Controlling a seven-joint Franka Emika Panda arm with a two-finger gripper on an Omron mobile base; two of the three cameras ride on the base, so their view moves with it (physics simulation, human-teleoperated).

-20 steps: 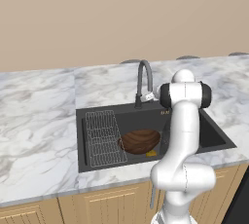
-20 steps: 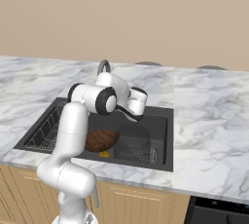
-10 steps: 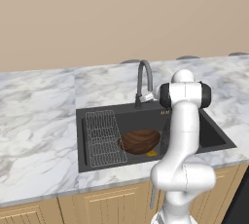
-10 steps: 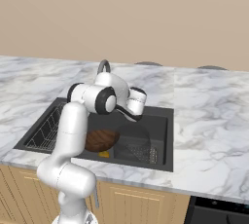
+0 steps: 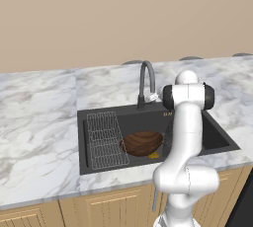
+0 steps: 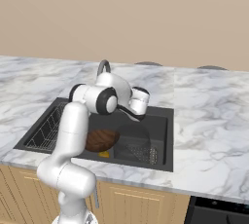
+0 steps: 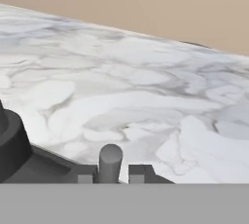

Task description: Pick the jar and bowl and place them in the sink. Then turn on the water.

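With the bowl [image 5: 142, 143] and jar [image 6: 134, 140] in the sink [image 5: 99, 116], my open gripper [image 7: 111, 173] straddles the faucet handle [image 7: 110, 162] at bottom centre; I'd swing it gently, keeping the gripper square.

I'm in a rendered kitchen, white-veined marble counter [image 5: 39, 122], black sink [image 5: 99, 162] set in it with a curved faucet [image 5: 147, 80], wooden cabinet doors [image 5: 106, 208] below, plain tan wall [image 5: 123, 14] behind.
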